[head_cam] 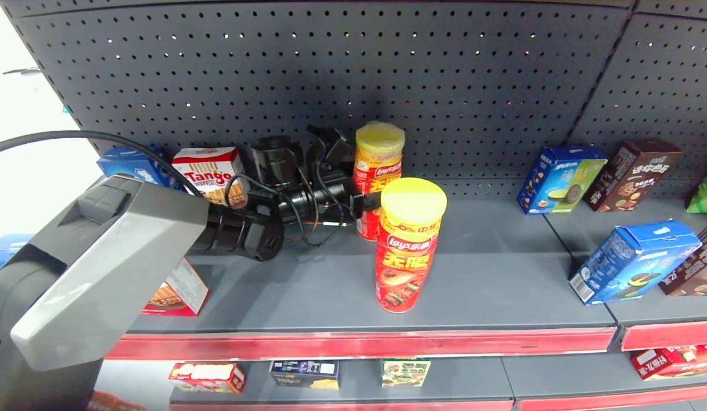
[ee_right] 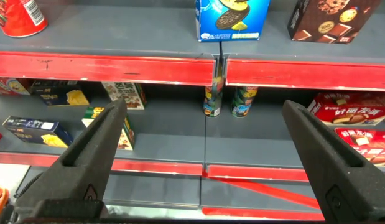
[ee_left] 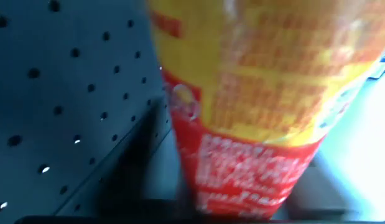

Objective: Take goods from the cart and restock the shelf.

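So the left gripper (head_cam: 369, 200) is reached way in toward the back of the shelf (head_cam: 502, 274), about the middle of the head view, right up against the rear chip can (head_cam: 380, 157). That can stands upright close to the pegboard (head_cam: 330, 68), yellow lid on top. Honestly can't tell whether the left grip is clamped on it or just sitting next to it; the left wrist camera is so close that it's a wall of red and yellow can.

The front chip can (head_cam: 409, 245) stands upright just ahead of the rear one and a bit to the right, nearer the red shelf edge (head_cam: 359, 344), with nothing touching it.

The right gripper (ee_right: 204, 106) has its jaws spread wide apart with nothing between them, facing the lower shelves.

Other stuff in the head view: a wafer box (head_cam: 211, 171) left of centre by the pegboard, a blue cookie box (head_cam: 559, 177) and a brown cookie box (head_cam: 630, 174) at the upper right, and another blue box (head_cam: 633, 260) lower right, well apart from the cans
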Robot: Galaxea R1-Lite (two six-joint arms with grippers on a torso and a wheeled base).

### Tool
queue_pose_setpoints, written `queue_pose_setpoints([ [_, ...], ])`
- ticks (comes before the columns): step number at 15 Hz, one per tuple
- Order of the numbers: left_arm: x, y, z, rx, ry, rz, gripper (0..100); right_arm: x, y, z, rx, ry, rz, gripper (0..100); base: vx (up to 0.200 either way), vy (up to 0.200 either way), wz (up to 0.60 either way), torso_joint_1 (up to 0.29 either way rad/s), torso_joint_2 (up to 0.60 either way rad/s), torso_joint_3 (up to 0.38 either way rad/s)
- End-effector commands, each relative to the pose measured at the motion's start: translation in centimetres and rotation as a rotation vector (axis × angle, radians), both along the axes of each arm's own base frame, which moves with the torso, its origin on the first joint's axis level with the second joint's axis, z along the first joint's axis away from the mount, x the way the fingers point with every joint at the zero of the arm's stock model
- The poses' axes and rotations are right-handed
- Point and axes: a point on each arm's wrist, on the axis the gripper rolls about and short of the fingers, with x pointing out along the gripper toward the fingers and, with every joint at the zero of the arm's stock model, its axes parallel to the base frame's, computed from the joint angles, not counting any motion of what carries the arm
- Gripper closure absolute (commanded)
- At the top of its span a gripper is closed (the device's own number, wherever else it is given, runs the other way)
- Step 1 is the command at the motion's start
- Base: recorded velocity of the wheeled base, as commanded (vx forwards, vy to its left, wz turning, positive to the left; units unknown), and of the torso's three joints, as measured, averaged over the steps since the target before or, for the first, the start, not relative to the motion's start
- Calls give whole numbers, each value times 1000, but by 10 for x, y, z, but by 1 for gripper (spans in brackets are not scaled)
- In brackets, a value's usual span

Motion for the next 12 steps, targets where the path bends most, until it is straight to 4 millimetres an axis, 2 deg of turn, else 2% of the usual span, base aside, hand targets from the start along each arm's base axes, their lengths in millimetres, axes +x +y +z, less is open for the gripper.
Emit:
queue_pose_setpoints([
  [1,-1,6,2,2,5,18,0,0,0,0,-1,1,0,0,0,0,0,0,0,0],
  [4,-16,31,26,-2,4,96,0,0,0,0,-1,2,1,0,0,0,0,0,0,0],
  [7,-37,42,45,44,77,139,0,0,0,0,-1,1,1,0,0,0,0,0,0,0],
  [10,-48,47,43,195,74,217,0,0,0,0,-1,2,1,0,0,0,0,0,0,0],
  [12,-48,48,39,239,54,254,0,0,0,0,-1,1,1,0,0,0,0,0,0,0],
])
